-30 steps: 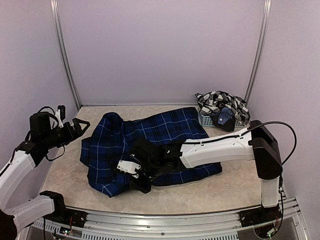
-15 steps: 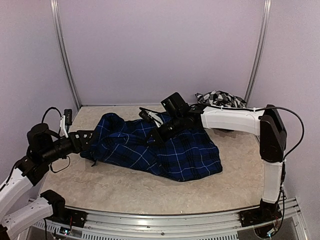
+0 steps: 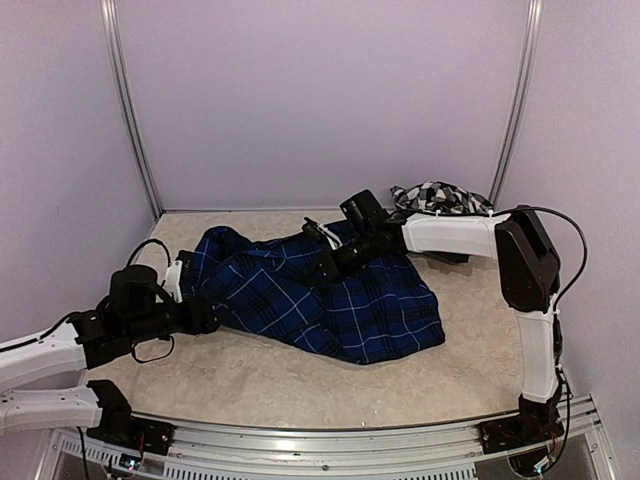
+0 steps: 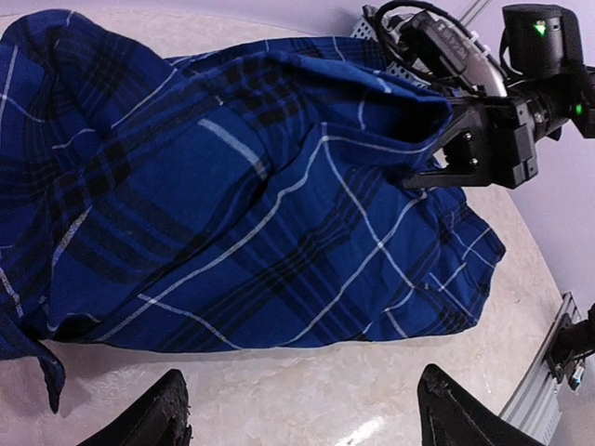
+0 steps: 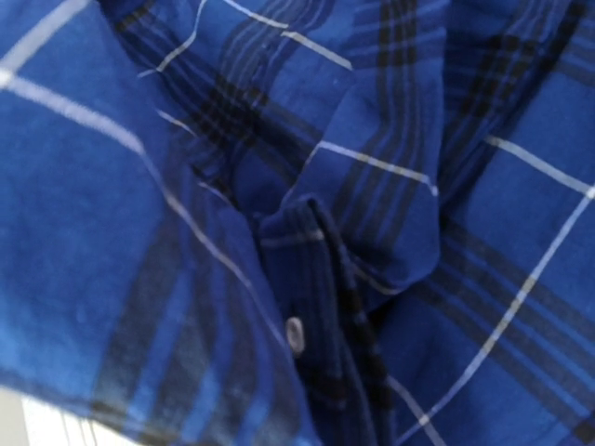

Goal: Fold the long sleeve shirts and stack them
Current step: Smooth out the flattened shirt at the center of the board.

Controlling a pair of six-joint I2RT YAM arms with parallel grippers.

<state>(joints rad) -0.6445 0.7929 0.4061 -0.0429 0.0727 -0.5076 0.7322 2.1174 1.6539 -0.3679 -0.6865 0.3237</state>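
Top external view: the near hem went up and over while the left arm dropped in.
The right fingers (image 3: 332, 262), clamped shut on a fold of the navy plaid shirt (image 3: 300, 300), had carried it from the front edge to mid-tabletop (image 3: 250, 375), doubling the cloth over itself. The left fingers (image 3: 205, 316) had come partway down, wide apart and empty, just beside the shirt's left edge, probably to grab it. The black-and-white checked shirt (image 3: 440, 195) lay heaped at the back right.

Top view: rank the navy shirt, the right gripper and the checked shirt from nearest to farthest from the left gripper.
1. navy shirt, right at the left gripper.
2. right gripper, mid-table, pinching that shirt.
3. checked shirt, far right corner.
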